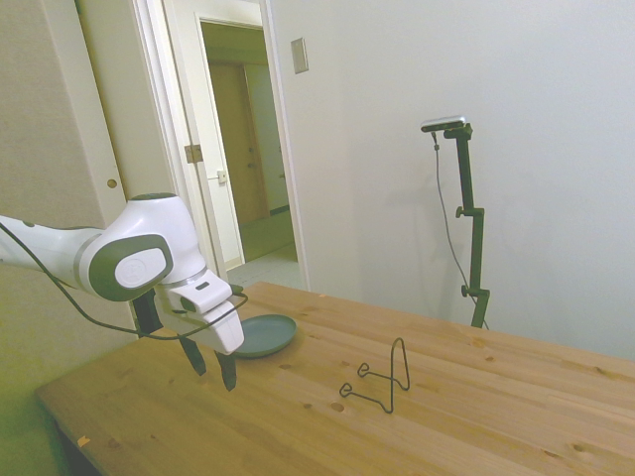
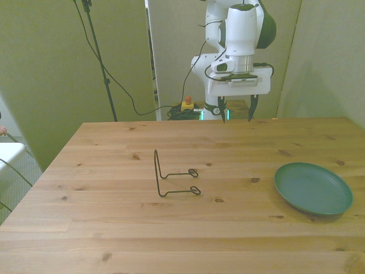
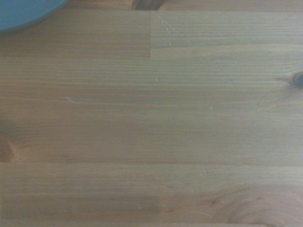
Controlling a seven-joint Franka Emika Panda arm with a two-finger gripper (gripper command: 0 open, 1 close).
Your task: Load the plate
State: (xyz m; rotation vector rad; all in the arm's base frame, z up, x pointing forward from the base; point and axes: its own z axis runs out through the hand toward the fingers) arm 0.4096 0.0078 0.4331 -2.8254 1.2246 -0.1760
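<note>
Gripper (image 2: 235, 109) hangs above the table's (image 2: 114, 228) far edge w/ fingers spread apart, holding nothing. Grey-green plate (image 2: 312, 188) lies flat on the wood near the front view's right, well apart from the gripper; in side view it sits just behind the fingers (image 1: 227, 369), and only its rim (image 3: 23, 12) shows at the wrist cam's edge. Thin black wire stand (image 2: 171, 177) stands upright mid-table, apart from plate.

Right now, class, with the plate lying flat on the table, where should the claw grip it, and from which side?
Grip the raised rim of the plate, coming down from above with one finger inside the rim and one outside. It lies flat on the table, so only the rim offers an edge. The open claw hangs above bare wood.
</note>
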